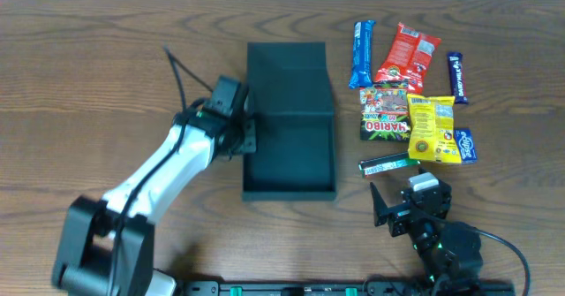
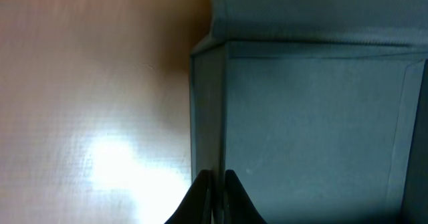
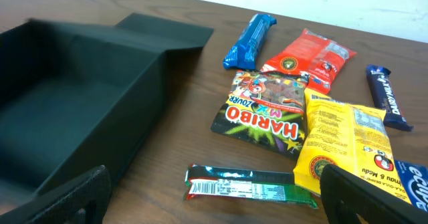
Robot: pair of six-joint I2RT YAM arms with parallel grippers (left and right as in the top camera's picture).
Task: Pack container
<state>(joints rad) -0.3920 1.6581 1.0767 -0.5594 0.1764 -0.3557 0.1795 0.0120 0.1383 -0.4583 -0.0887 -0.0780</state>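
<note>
1. Fingers, right gripper: spread to their widest, holding and touching nothing. They hover over the table at its near edge, facing the snacks, apparently staged for a first pick.
2. Fingers, left gripper: pinched narrow on the left wall of the container, with the wall between them. The grip is sliding the box across the table.
3. Container: table centre, between the two arms. Interior bare; flap lid laid open on the far side.
4. Snacks, right of the container, none packed:
   - green bar, nearest
   - small blue packet
   - yellow packet
   - Haribo bag
   - dark-blue chocolate bar
   - red packet
   - blue wrapper, farthest
</note>
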